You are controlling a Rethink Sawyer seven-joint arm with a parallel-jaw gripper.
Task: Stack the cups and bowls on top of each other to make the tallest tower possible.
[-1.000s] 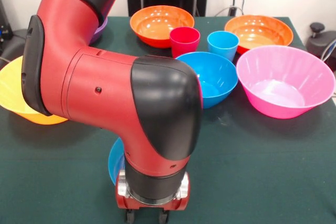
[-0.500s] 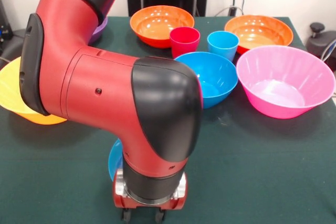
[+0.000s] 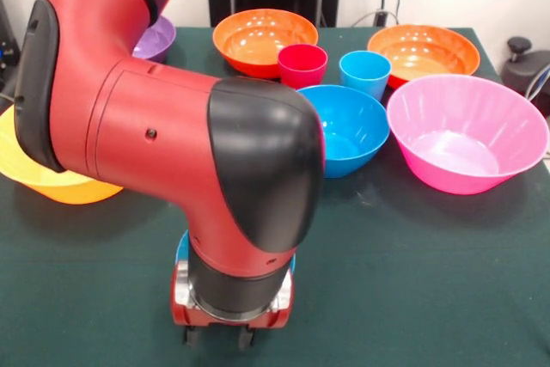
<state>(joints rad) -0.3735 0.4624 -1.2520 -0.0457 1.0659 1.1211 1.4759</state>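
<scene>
No tower yet: behind the blue bowl (image 3: 344, 126) stand a red cup (image 3: 302, 65) and a blue cup (image 3: 364, 72), unstacked, other bowls spread around. The gripper (image 3: 219, 339) hangs nearer the camera; its fingers' state cannot be told.

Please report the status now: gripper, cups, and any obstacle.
Gripper low at near edge, fingers unclear. Red cup and light blue cup upright, unstacked. Arm hides small blue bowl.
</scene>
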